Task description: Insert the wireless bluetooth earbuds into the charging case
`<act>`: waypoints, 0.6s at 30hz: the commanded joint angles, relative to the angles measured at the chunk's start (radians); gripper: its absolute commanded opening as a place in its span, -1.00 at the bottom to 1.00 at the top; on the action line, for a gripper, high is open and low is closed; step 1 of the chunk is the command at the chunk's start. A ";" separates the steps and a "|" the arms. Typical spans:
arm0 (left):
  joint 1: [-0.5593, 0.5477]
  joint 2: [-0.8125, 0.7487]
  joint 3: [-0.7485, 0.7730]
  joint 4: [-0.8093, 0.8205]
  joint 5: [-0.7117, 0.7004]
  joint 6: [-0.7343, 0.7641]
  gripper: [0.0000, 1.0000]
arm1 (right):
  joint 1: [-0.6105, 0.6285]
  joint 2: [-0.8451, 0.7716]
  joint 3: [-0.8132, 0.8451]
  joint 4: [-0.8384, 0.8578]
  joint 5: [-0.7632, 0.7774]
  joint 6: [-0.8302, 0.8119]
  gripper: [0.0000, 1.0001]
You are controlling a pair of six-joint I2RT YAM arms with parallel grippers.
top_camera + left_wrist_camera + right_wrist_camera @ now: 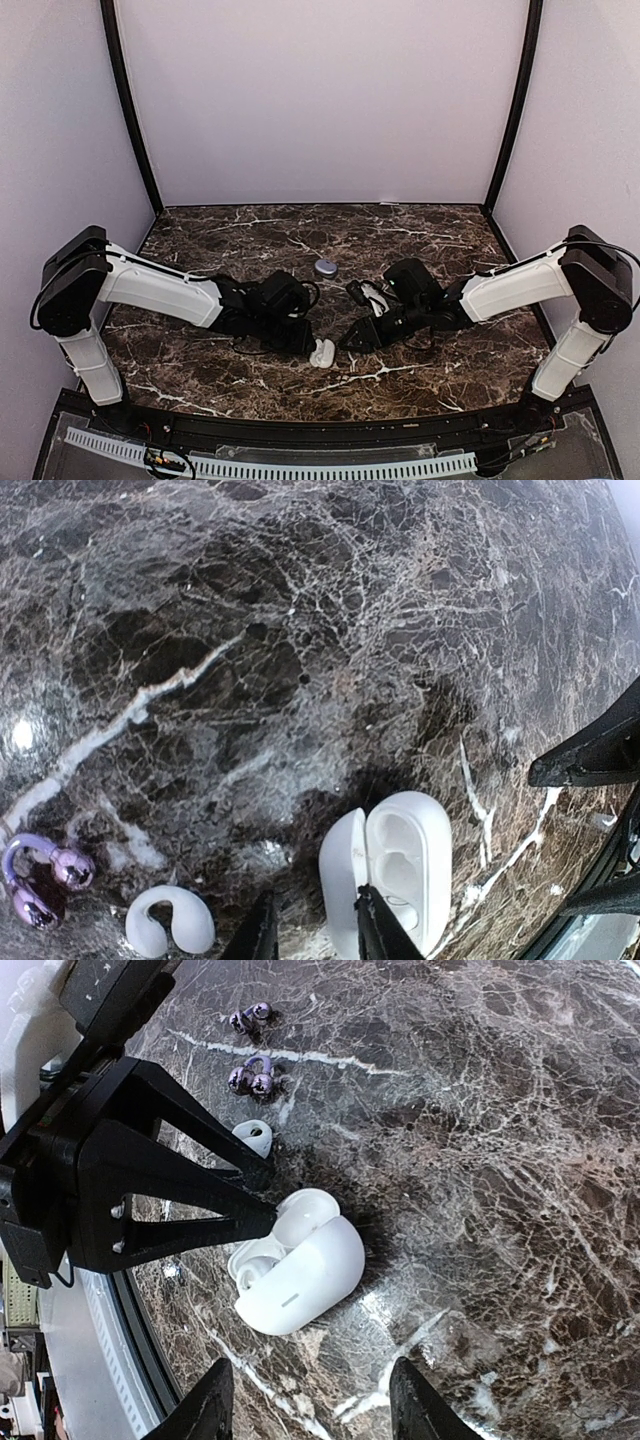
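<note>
The lavender grey-blue charging case lies shut at the middle back of the table, away from both grippers. One small white C-shaped earbud lies left of my left gripper; it also shows in the right wrist view. The second white earbud sits in the open white case. My left gripper is open low over the table, its right finger against the raised lid of an open white case. My right gripper is half open and empty, just short of that white case.
The open white case sits near the front centre between both grippers. Two purple clip earbuds lie beyond the white earbud; one shows in the left wrist view. The table's front edge is close by.
</note>
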 commanded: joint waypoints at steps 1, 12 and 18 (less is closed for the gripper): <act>-0.011 0.000 0.001 -0.054 -0.020 0.004 -0.44 | -0.005 -0.017 -0.001 0.009 0.006 -0.013 0.01; -0.036 0.000 0.018 -0.076 -0.019 0.022 -0.42 | -0.006 -0.015 -0.011 0.019 -0.006 -0.007 0.00; -0.036 -0.021 -0.001 -0.044 -0.001 -0.006 -0.54 | -0.006 -0.028 -0.020 0.017 -0.001 -0.007 0.00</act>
